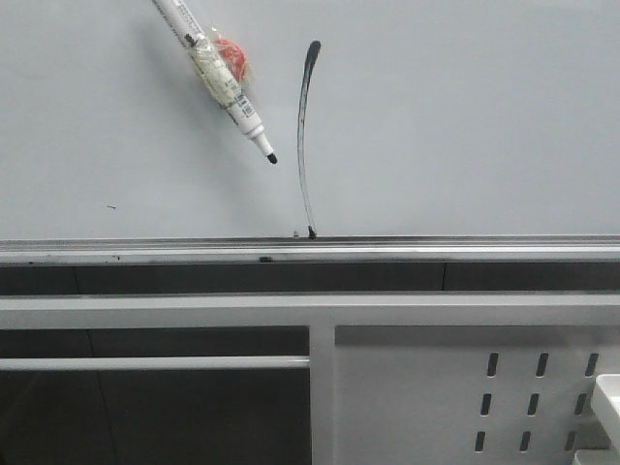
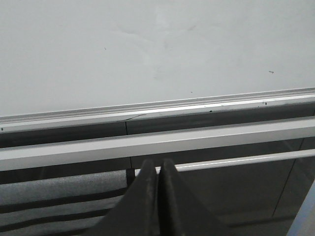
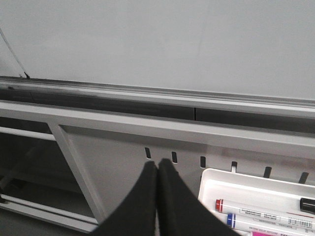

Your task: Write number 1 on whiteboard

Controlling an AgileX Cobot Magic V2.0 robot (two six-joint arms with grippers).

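The number 1 (image 1: 303,126) is a long thin black stroke on the whiteboard (image 1: 465,116), thicker at its top and ending at the silver rail (image 1: 436,247). Its lower end also shows in the right wrist view (image 3: 12,54). A white marker (image 1: 218,73) with a black tip slants down from the top edge, left of the stroke, with a red object (image 1: 232,56) behind it; what holds it is out of view. My left gripper (image 2: 158,164) is shut and empty, below the whiteboard (image 2: 147,49). My right gripper (image 3: 157,167) is shut and empty, in front of the perforated panel.
A white perforated metal panel (image 1: 465,387) stands below the rail at the right. A white tray (image 3: 256,184) hangs on it and holds several markers, one red-capped (image 3: 220,205). Grey frame bars (image 1: 194,312) and dark openings lie below the board.
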